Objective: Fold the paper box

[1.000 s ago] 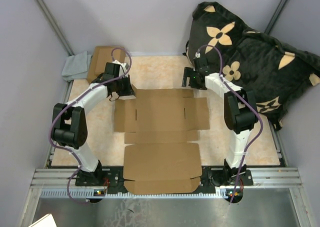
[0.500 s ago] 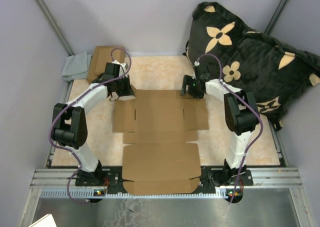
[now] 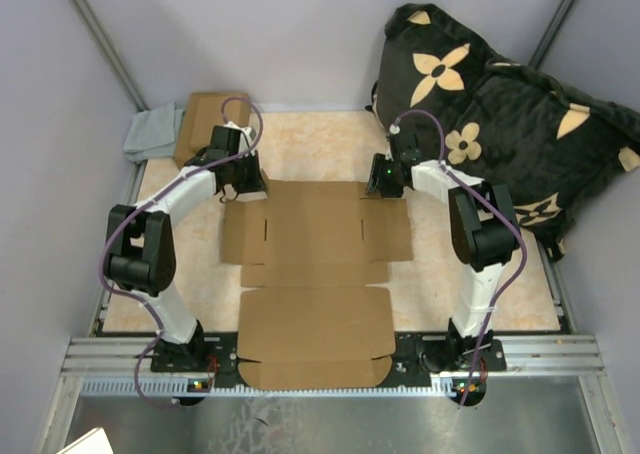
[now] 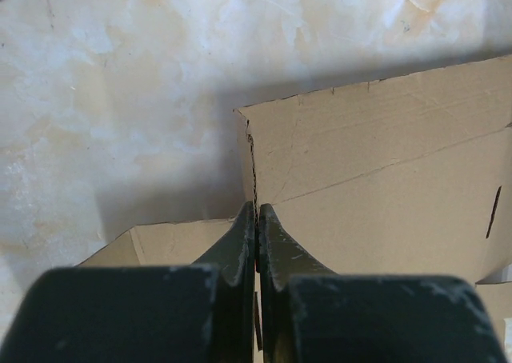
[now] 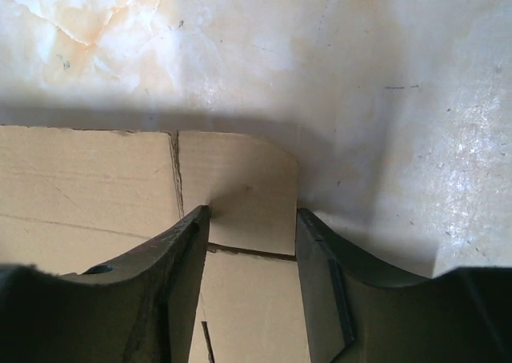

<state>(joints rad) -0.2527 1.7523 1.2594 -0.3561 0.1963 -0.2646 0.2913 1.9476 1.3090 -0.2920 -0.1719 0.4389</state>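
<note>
The plain brown paper box [image 3: 315, 224] lies flat near a flower-patterned cushion [image 3: 500, 104].

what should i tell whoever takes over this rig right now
Left claw: shut, tips at the far left corner of the paper box; I can't tell whether it pinches the cardboard.
Right claw: open, astride the box's far right corner flap.
Box: an unfolded sheet lying on the table.
Done: no wall standing yet.
To do: every fold.

R fingers [image 5: 164, 287] apart, straddling rounded corner flap [image 5: 240, 199] of paper box [image 5: 80, 191] on marbled table [image 5: 336, 67].
</note>
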